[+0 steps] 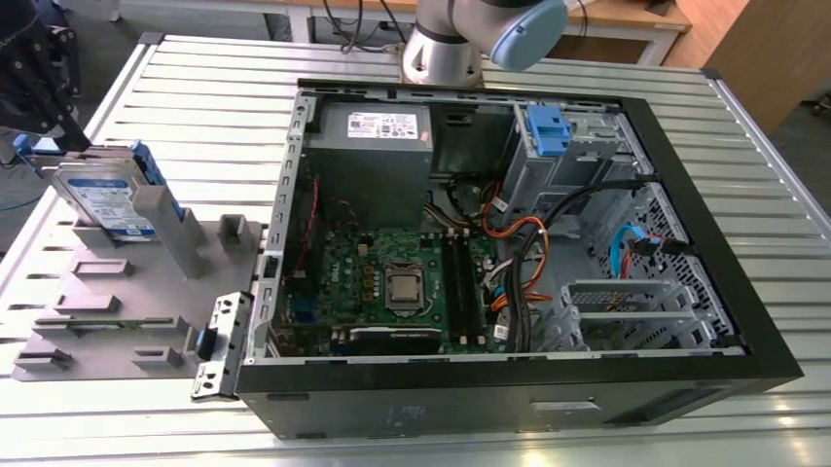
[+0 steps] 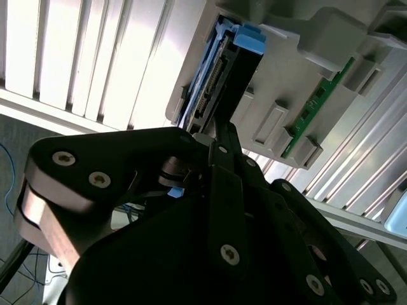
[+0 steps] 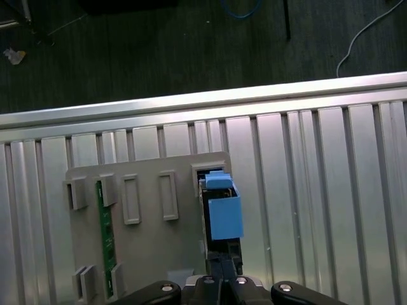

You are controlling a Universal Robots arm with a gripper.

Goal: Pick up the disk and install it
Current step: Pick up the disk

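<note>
**Bench layout.** An open computer case (image 1: 520, 413) lies on its side on the ribbed metal bench (image 1: 195, 107). A grey slotted holder (image 1: 130, 302) rests flat on the bench just beside the case, on the exterior view's left of it. The arm (image 1: 454, 39) rises from the bench at the far side of the case.

**Disk.** The disk (image 1: 104, 199) is outside the case. It stands on edge in a slot at the holder's corner farthest from the case, with its labelled silver face visible in the exterior view. In both wrist views its blue carrier (image 3: 224, 216) projects from the slot, and its connector edge (image 2: 213, 79) is exposed. A green circuit board (image 3: 107, 241) sits on edge in another slot of the same holder.

**End effector.** The end effector (image 1: 65, 136) is well apart from the case and directly over the disk's upper edge. In both wrist views its tip (image 2: 218, 127) meets the end of the disk. It is fully shut, but whether it has hold of the disk cannot be told.

**Case interior.** A grey power-supply box (image 1: 377, 156), a green motherboard (image 1: 389, 282) and a blue bracket (image 1: 546, 126) are inside.
</note>
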